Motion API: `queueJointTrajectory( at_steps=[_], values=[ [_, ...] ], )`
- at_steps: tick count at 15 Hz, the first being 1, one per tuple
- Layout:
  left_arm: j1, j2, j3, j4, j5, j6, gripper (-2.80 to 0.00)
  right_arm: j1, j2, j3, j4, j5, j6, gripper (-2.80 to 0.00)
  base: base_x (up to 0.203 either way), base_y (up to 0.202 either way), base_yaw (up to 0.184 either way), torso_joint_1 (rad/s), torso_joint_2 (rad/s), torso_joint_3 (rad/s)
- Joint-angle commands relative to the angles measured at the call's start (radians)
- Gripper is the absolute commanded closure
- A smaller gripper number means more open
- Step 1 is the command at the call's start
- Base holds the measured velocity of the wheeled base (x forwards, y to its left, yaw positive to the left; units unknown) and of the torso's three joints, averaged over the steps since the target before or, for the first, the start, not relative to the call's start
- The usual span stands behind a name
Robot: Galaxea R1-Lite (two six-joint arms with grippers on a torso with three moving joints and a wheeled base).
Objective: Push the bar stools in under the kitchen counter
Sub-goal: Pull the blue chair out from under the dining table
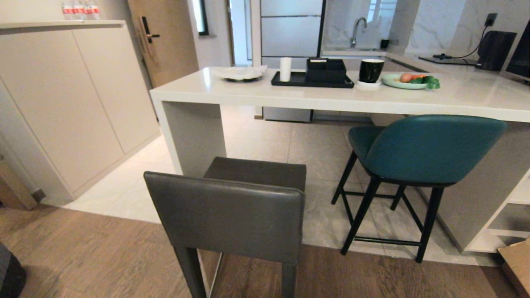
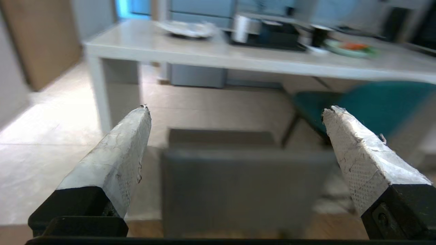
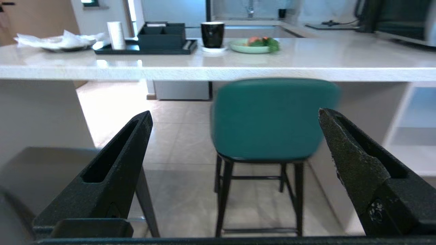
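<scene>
The dark-grey bar stool (image 1: 225,215) stands nearest me, its square back towards me and its seat short of the kitchen counter (image 1: 331,99). To its right the teal bar stool (image 1: 426,149) stands with its seat partly under the counter's edge. Neither arm shows in the head view. My left gripper (image 2: 237,109) is open, its white-taped fingers (image 2: 126,153) apart in the air behind the grey stool's back (image 2: 238,183), touching nothing. My right gripper (image 3: 235,112) is open too, its black fingers (image 3: 115,163) wide apart, facing the teal stool's back (image 3: 272,119) from a distance.
On the counter sit a black tray (image 1: 314,80) with an organiser, a black mug (image 1: 370,70) and a plate of vegetables (image 1: 410,80). A beige cabinet wall (image 1: 62,103) runs along the left. White shelves (image 1: 509,215) and a cardboard box (image 1: 517,260) are at the right.
</scene>
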Motion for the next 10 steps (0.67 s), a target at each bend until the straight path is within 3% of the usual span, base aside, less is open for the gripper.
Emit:
queueJointTrajectory(
  at_steps=[1, 4, 7, 10],
  values=[
    [-0.014, -0.218, -0.011, 0.171, -0.015, -0.001, -2.8, -0.02, -0.192, 0.019, 0.101, 0.01, -0.004, -2.8, 0.0, 0.0, 0.0, 0.0, 0.0, 0.0],
    [-0.029, -0.405, 0.007, 0.357, -0.034, 0.018, -2.8, -0.031, -0.351, 0.046, 0.25, 0.023, -0.008, -2.8, 0.0, 0.0, 0.0, 0.0, 0.0, 0.0],
    [-0.053, -0.537, 0.138, 0.485, -0.026, 0.14, -2.8, -0.021, -0.384, 0.06, 0.26, 0.024, -0.031, -2.8, 0.0, 0.0, 0.0, 0.0, 0.0, 0.0],
    [-0.055, -0.634, 0.269, 0.501, 0.067, 0.225, -2.8, 0.002, -0.486, 0.034, 0.391, 0.03, -0.037, -2.8, 0.0, 0.0, 0.0, 0.0, 0.0, 0.0]
  ],
)
